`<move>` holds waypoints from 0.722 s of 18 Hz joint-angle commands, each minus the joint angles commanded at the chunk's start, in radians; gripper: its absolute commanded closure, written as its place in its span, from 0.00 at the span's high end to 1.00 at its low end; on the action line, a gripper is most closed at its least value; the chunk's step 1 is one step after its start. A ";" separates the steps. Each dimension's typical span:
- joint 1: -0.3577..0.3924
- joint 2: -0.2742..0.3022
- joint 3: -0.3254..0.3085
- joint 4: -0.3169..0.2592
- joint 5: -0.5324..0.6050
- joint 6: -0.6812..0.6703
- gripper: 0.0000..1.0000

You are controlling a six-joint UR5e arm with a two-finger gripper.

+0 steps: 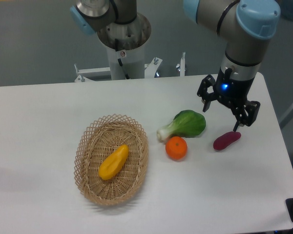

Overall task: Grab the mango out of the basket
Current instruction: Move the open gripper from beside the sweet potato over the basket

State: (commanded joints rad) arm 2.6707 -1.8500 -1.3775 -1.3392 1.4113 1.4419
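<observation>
The mango (pixel 113 162), elongated and yellow-orange, lies tilted in the middle of the oval wicker basket (pixel 90 146) on the left half of the table. My gripper (pixel 220 119) hangs far to the right of the basket, above the table near the purple vegetable. Its fingers stand open and hold nothing.
A round orange (pixel 176 148) sits just right of the basket. A green leafy vegetable (pixel 184 125) lies behind it. A purple oblong vegetable (pixel 226 140) rests under the gripper's right finger. The robot's base column (pixel 123 44) stands at the table's far edge.
</observation>
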 joint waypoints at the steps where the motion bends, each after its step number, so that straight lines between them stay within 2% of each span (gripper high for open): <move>1: -0.005 0.000 -0.015 0.005 0.000 0.000 1.00; 3: -0.002 0.027 -0.044 0.008 -0.002 -0.002 1.00; 10: -0.043 0.035 -0.092 0.024 -0.023 -0.107 1.00; 13: -0.096 0.038 -0.127 0.081 -0.020 -0.219 1.00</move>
State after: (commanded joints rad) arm 2.5743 -1.8117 -1.5047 -1.2581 1.3913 1.2231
